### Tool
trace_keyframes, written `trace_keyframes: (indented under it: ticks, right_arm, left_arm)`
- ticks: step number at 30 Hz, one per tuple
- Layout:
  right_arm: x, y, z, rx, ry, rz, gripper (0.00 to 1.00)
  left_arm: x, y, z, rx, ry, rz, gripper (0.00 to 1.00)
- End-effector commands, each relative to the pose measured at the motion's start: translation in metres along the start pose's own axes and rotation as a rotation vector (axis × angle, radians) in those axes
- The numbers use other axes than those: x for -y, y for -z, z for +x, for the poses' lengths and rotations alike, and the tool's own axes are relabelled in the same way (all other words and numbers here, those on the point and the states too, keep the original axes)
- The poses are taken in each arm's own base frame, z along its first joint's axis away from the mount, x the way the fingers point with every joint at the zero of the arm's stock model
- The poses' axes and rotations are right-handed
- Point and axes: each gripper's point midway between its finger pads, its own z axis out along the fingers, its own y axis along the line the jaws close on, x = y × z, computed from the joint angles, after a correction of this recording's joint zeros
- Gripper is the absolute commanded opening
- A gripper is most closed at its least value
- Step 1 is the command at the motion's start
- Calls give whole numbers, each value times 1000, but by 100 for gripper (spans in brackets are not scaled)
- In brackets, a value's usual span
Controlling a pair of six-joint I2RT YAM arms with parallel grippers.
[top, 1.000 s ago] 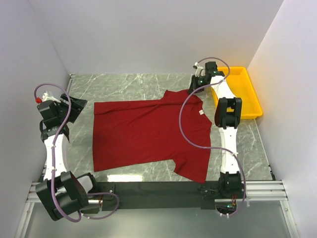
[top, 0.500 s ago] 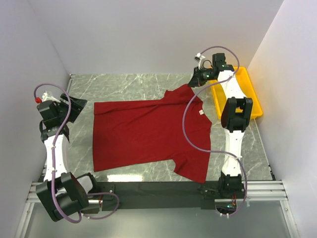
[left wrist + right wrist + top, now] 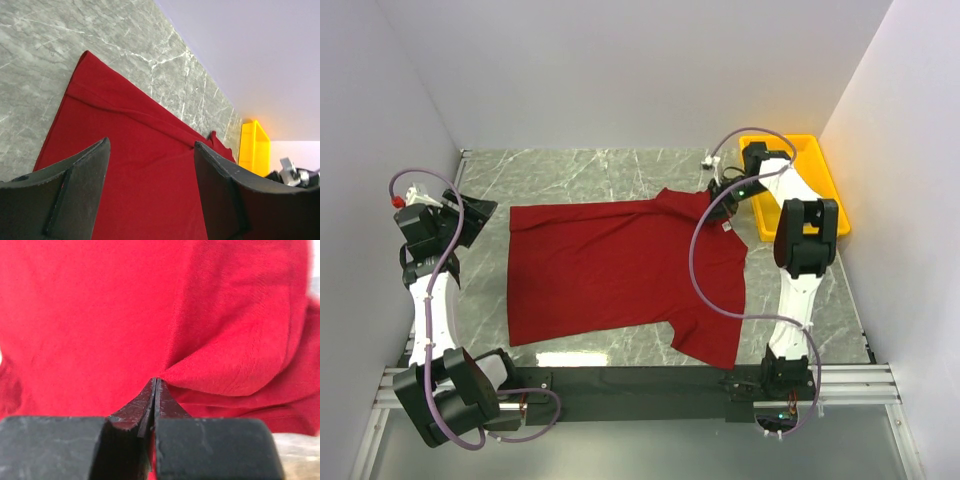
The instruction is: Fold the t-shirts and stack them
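Dark red cloth t-shirt [image 3: 620,265] spread mostly flat at the middle of the table [image 3: 580,170], front or back side not distinguishable. Long axis running left to right across the table: straight hem toward the left arm, collar end toward the right arm. Near sleeve lying flat, pointing toward the near right corner. Far sleeve and shoulder area bunched and raised slightly off the surface.

Right gripper [image 3: 718,198] positioned at that far right shoulder, fingers pressed together and pinching a fold of the red cloth [image 3: 100,315]; creases radiating from the fingertips [image 3: 155,382] in the right wrist view. Left gripper [image 3: 470,222] held off the left edge of the t-shirt, clear of the hem, fingers spread wide apart with nothing between them [image 3: 151,145]; hem corner and cloth [image 3: 140,165] visible beyond.

Surface: grey marble-patterned top with pale veins. Black rail [image 3: 640,380] along the near edge, carrying both arm bases. Plain pale walls [image 3: 620,70] enclosing the left, far and right sides. Yellow plastic tray [image 3: 823,170] at the far right corner, beside the right arm, apart from the t-shirt.

Labels: small white tag [image 3: 726,226] at the collar, too small to read.
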Motion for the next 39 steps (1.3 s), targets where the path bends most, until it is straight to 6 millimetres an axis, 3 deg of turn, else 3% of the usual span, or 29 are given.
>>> trace_keyframes:
  ticks: [1, 4, 5, 6, 8, 12, 14, 16, 19, 20, 23, 24, 25, 26, 29, 31, 32, 39]
  right_arm:
    - [-35, 18, -13, -19, 231, -9, 0]
    - [-45, 14, 2, -72, 269, -3, 0]
    - [-47, 13, -1, -74, 301, 14, 0]
    - [-50, 8, 11, -109, 296, 13, 0]
    - [-52, 6, 11, -122, 338, 37, 0]
    - [-50, -3, 33, -205, 352, 79, 7]
    - [-42, -2, 40, -243, 333, 124, 32]
    - [-36, 7, 37, -236, 307, 160, 47]
    - [-34, 30, 13, -150, 272, 199, 54]
    - [-35, 38, -4, -106, 278, 203, 55]
    - [-30, 44, -34, -34, 207, 219, 58]
    - [-30, 40, -40, -15, 116, 212, 60]
    - [-26, 21, -38, -28, 53, 177, 60]
    - [-18, 21, -55, -13, 32, 202, 60]
    - [-3, -6, -70, -30, -96, 197, 61]
    - [7, -23, -70, -42, -167, 195, 61]
    - [10, -25, -83, -22, -156, 211, 61]
    - [33, -56, -87, -56, -157, 297, 63]
  left_arm:
    - [12, 4, -7, 27, -51, 64, 73]
    - [14, 3, -7, 23, -51, 75, 73]
    - [13, 3, -6, 22, -52, 74, 73]
    - [12, 2, -5, 17, -52, 75, 73]
    - [12, 2, -3, 11, -53, 80, 73]
    - [11, 2, -1, 0, -64, 83, 73]
    - [12, 3, 0, -4, -68, 84, 73]
    - [10, 3, 1, -7, -78, 80, 73]
    - [8, 4, 2, -10, -92, 70, 73]
    - [8, 5, 2, -11, -96, 69, 73]
    - [6, 5, 4, -12, -98, 69, 73]
    - [6, 5, 5, -13, -98, 72, 73]
    - [5, 5, 7, -15, -95, 72, 73]
    - [5, 5, 6, -12, -91, 73, 73]
    - [4, 7, 8, -12, -87, 73, 73]
    - [4, 8, 8, -10, -87, 71, 73]
    - [4, 8, 8, -10, -87, 71, 73]
    - [0, 9, 15, -21, -71, 73, 73]
